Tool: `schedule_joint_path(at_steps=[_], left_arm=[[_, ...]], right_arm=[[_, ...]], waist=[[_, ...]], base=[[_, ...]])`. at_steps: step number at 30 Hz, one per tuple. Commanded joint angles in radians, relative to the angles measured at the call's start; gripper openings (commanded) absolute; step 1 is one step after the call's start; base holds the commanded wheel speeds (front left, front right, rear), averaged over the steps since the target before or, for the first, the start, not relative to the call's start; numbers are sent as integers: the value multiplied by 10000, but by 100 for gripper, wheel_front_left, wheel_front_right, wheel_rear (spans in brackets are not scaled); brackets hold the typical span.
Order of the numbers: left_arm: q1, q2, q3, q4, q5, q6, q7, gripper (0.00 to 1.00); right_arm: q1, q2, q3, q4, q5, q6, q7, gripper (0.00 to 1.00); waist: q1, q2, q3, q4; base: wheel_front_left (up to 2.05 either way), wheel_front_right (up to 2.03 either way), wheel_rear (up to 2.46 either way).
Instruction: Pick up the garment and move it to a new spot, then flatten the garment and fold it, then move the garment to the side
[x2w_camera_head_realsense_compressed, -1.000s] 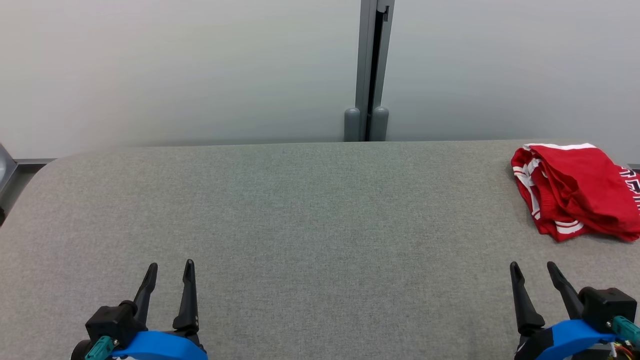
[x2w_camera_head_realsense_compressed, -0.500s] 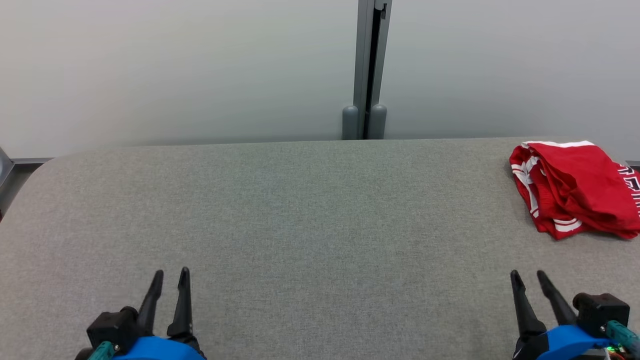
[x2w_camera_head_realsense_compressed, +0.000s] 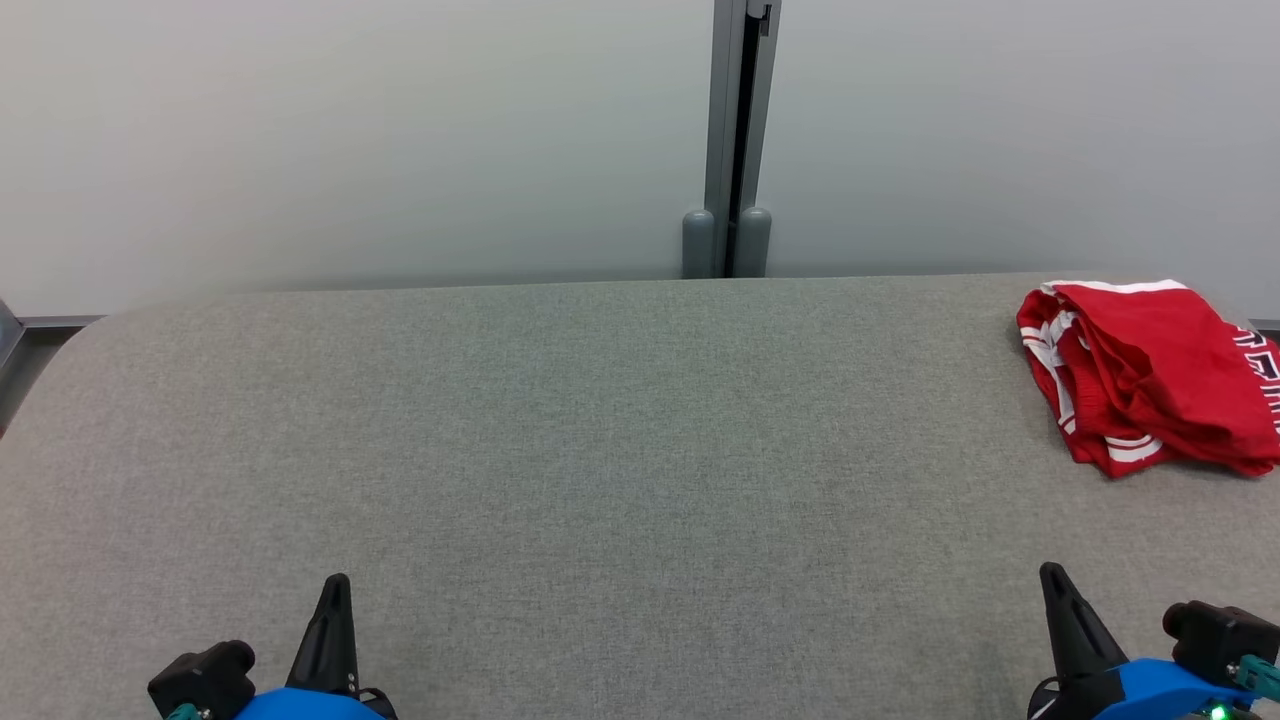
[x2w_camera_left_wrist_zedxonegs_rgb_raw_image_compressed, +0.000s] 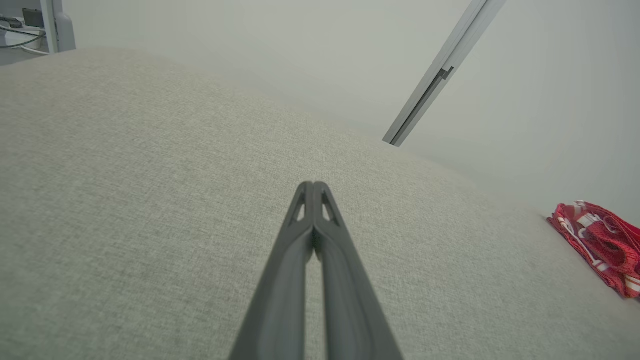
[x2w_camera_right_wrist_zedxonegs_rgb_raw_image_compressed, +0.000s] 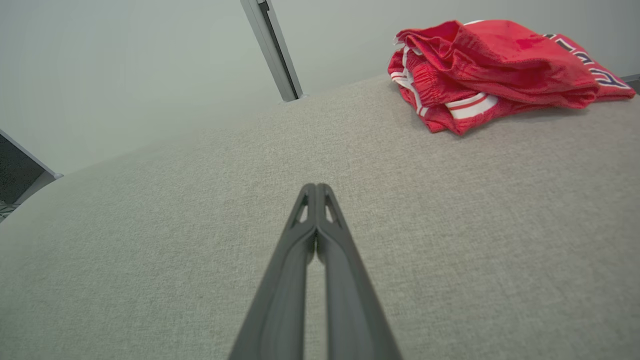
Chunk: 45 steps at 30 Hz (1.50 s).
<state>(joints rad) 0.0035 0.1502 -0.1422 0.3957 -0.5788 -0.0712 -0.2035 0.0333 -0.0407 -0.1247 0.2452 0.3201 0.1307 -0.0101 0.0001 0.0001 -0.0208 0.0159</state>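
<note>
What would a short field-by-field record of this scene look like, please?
surface: grey fabric-covered table
garment: bunched red fabric with white stripes, lying at the table's far right
left gripper: shut, empty, over the near left of the table
right gripper: shut, empty, nearer than the garment
contact: neither gripper touches the garment

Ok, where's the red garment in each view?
Head view: garment at the far right, cut by the edge.
Left wrist view: garment small, at the lower right edge.
Right wrist view: garment large, at the top right.
Shared landmark: grey post, top centre in the head view; post upper right in the left wrist view; post top, left of centre, in the right wrist view.
</note>
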Motion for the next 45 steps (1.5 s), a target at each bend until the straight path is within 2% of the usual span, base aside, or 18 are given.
schedule_joint_path(at_steps=[1, 22, 45], left_arm=[[-289, 12, 111, -207, -248, -65, 60, 0], [-548, -265, 795, -591, -3054, -216, 917, 0], [-780, -505, 1397, -917, -5475, -358, 1678, 0]], right_arm=[[-249, -40, 2, -157, 351, 0, 15, 0], [-582, -64, 58, -160, 3849, 1, 328, 0], [-886, -87, 72, -117, 6868, 1, 632, 0]], waist=[[0, -1, 1, -1], [0, -1, 45, -30], [0, -1, 93, -62]], base=[[0, 0, 0], [0, 0, 0], [0, 0, 0]])
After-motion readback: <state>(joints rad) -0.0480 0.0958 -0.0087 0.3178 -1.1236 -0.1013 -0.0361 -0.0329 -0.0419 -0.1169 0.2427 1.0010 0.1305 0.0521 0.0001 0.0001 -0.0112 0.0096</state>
